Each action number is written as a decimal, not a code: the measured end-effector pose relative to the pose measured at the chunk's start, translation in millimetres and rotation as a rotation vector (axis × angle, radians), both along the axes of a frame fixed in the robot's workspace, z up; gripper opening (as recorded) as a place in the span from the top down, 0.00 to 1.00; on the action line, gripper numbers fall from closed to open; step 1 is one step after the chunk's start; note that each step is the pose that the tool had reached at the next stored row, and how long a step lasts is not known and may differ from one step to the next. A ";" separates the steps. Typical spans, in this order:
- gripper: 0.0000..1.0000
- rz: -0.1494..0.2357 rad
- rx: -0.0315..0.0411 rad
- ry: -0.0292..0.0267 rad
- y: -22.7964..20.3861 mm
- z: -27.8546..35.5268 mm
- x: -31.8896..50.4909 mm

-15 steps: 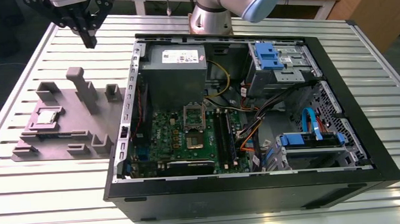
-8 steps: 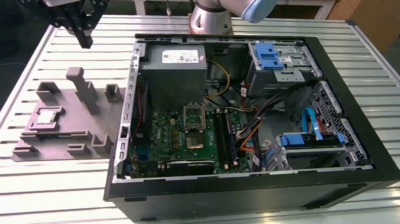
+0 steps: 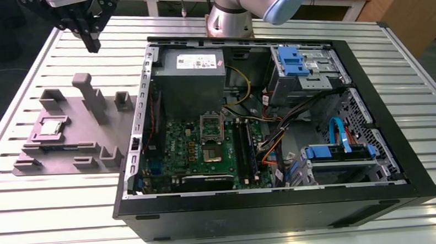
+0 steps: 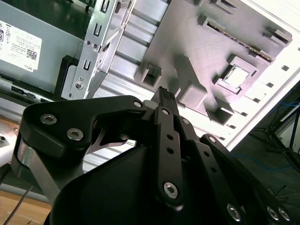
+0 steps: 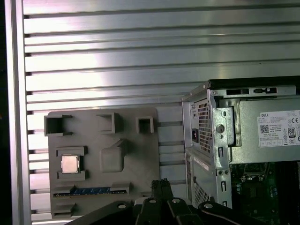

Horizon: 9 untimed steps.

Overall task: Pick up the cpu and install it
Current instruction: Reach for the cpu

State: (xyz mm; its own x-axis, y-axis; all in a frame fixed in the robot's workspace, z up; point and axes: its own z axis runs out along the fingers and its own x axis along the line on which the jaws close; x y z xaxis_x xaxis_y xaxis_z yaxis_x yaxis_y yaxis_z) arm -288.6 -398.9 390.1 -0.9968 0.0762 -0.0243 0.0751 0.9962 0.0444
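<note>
At the exterior view's left, a grey holding plate [image 3: 86,136] is laid on the slatted metal table [image 3: 51,190], and several upright blocks and pockets are moulded on it. The cpu [image 3: 53,127] is seated flat in a square pocket near the plate's left edge, silver top upward. In the first wrist view the cpu [image 5: 70,164] is framed by two low rails of that pocket. In the second wrist view the cpu [image 4: 236,75] is seen in the same recess.

The gripper [image 3: 91,46] is held in the air, pointing down. In the exterior view it is seen past the plate's far end, well apart from the cpu. Its fingers are drawn together at the tips, and nothing is carried between them. The same closed tips are seen in both wrist views [image 5: 161,183] [image 4: 166,93].

Just beside the plate, to the right, an open computer case [image 3: 281,207] is laid on its side. A grey power supply [image 3: 190,73] is mounted in its far left corner, with the green motherboard [image 3: 193,153] nearer the camera. A square socket [image 3: 212,139] is set near the board's middle. Further right, a blue-tabbed drive cage [image 3: 300,60] and loose cables [image 3: 277,136] are housed. Behind the case, the arm's base [image 3: 232,19] is fixed to the table.
</note>
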 end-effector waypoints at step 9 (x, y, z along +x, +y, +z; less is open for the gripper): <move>0.90 0.000 0.0000 -0.0001 0.0 -0.1 -2.6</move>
